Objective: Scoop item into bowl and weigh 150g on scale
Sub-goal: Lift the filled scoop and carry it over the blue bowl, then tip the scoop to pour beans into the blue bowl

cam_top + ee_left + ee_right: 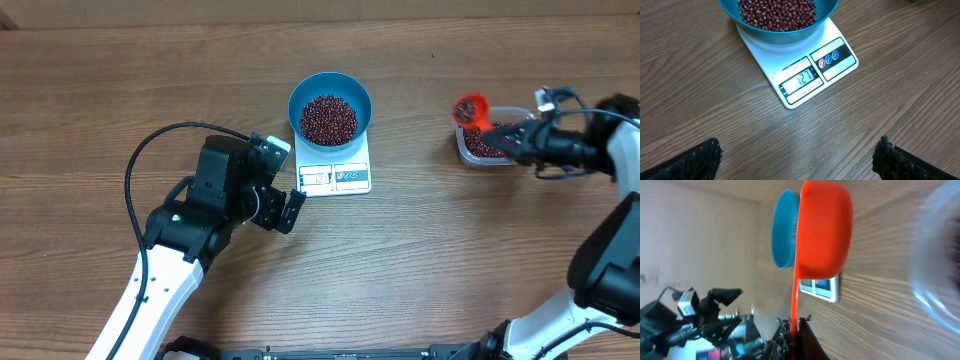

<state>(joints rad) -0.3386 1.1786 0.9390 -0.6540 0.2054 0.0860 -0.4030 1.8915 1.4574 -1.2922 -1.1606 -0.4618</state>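
On top of the scale (336,176) stands the bowl (294,100), and inside it lie most of the beans (329,119), a loose heap filling the lower part. The display, seen from the left wrist, appears to read 127, so I judge that only a small portion is missing. To the right of the scale, well apart from it, is a clear plastic tub (463,152) with more beans. Over the tub's edge nearest the scale hangs an orange scoop (470,108) that seems loaded. The right gripper (514,137) is pressed together on the thin handle of this scoop. The handle's end is the correct place to hold, because the cup must be free and level.

The beans are small, hard, smooth and light. They will roll and pour like gravel, and a little tilt can let many escape at once. For the last grams a slow, partial tipping seems wiser than emptying the whole cup. The bowl is rigid but only rests on the scale, so a knock on its rim could shift it or disturb the reading.

Beside the display edge of the scale, toward its left, waits the left gripper (281,212), fingers spread wide and holding nothing. Between tub and scale I see only the wooden table (430,250), so nothing blocks the way.
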